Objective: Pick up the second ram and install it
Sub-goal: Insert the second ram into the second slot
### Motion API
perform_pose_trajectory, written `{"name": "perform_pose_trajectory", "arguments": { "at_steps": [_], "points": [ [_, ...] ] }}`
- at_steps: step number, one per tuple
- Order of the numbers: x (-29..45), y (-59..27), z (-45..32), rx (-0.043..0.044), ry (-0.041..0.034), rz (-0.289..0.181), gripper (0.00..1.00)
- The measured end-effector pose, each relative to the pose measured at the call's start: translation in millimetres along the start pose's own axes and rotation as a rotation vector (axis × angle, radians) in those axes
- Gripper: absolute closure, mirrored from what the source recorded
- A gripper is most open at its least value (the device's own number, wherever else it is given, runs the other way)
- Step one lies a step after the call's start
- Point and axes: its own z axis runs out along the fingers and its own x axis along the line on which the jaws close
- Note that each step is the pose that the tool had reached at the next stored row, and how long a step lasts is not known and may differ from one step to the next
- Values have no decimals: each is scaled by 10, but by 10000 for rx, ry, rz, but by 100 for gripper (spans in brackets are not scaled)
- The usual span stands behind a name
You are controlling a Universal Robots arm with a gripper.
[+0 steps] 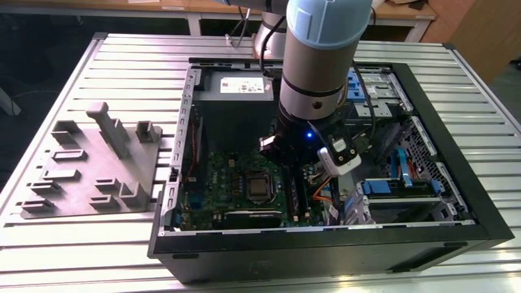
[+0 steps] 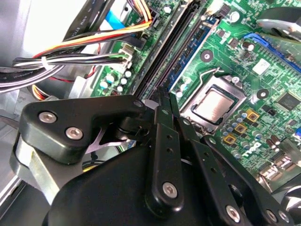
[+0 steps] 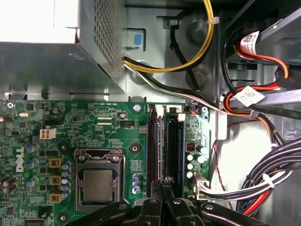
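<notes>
Exterior view first: a slatted metal table [image 1: 122,61] filled the room's middle, with a wooden bench [image 1: 122,7] along the far side. On the table at the exterior view's left lay a grey moulded fixture tray [image 1: 89,165], its holders standing up from it. Just beside that sat an open black computer case [image 1: 326,244] on its side, and the grey arm [image 1: 313,79] reached down into it. Inside the case were a green motherboard [image 1: 219,177] with its processor socket [image 1: 256,186], a grey power supply [image 1: 236,85] at the far end, and blue drive caddies [image 1: 399,186] at the exterior view's right. The first wrist view added the power supply's perforated wall [image 3: 47,61], a yellow cable [image 3: 188,61] looping from it, and the memory slots beside the socket [image 3: 99,181]. There the gripper [image 3: 165,181] hung over the near end of those slots with its fingers drawn narrow, tips almost meeting. The second ram [image 3: 167,146], a thin dark stick on edge, ran away from the tips along the slot bank. Whether the tips pinched it could not be told. The second wrist view gave the black finger linkage from behind, the gripper [image 2: 165,94] at the slots, and a tied cable bundle [image 2: 70,52] alongside.
</notes>
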Motion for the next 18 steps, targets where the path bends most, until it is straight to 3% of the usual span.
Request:
{"name": "perform_pose_trajectory", "arguments": {
  "at_steps": [11, 18],
  "points": [
    [1, -27, 7, -19, 0, 1, 89],
    [7, -28, 12, -88, 0, 3, 89]
  ]
}}
